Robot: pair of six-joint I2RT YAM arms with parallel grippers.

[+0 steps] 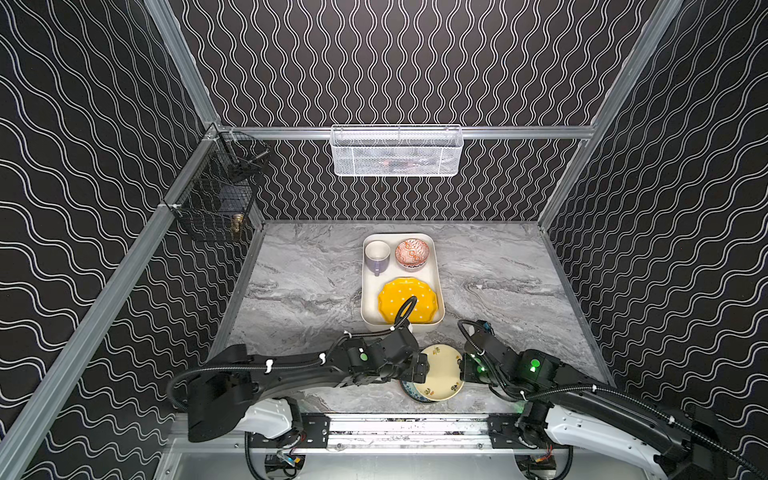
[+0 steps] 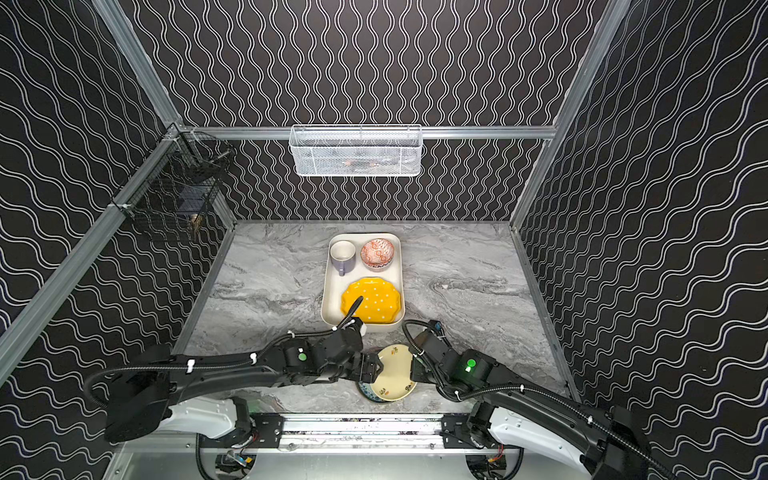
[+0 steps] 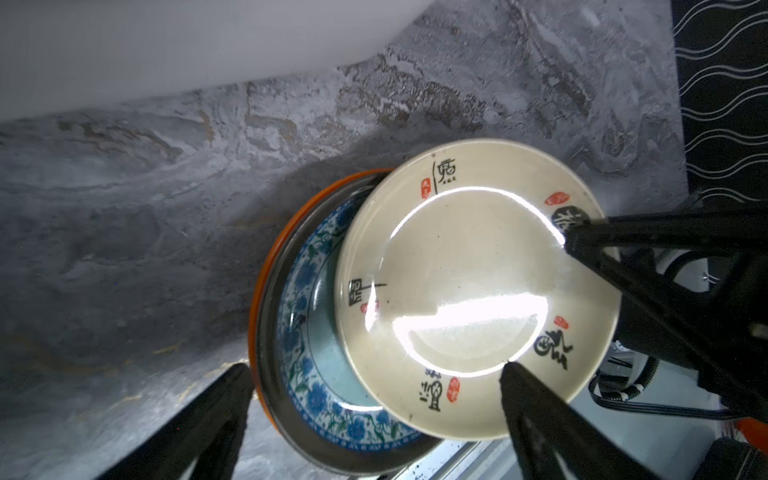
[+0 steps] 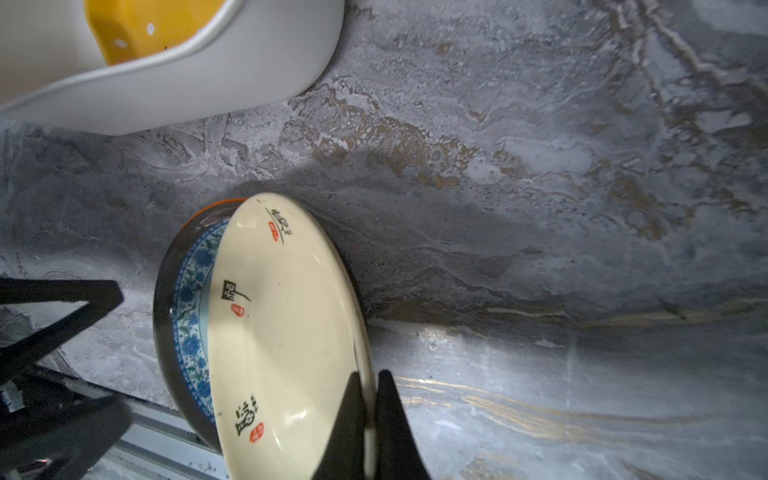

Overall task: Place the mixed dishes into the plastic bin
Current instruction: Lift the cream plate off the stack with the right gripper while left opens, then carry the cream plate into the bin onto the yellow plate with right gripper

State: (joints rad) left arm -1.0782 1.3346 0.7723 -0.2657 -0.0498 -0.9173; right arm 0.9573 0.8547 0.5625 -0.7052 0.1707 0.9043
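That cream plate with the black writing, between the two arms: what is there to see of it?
The cream plate is round, glossy and ceramic-looking, with black calligraphy and small red seals around its rim. It lies off-centre and seemingly tilted on a stack of plates at the near edge of the marble table. The right gripper is shut on its rim. The left gripper stands open, one finger over it.

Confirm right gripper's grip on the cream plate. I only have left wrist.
Observer: Right wrist view shows the right gripper shut on the cream plate rim, that edge raised off the stack.
Operator: Bin contents?
Observer: In both top views the bin holds a yellow plate, a mug and a bowl.
Operator: Layout?
Observer: Yellow plate fills the near end; mug and bowl sit side by side at the far end.
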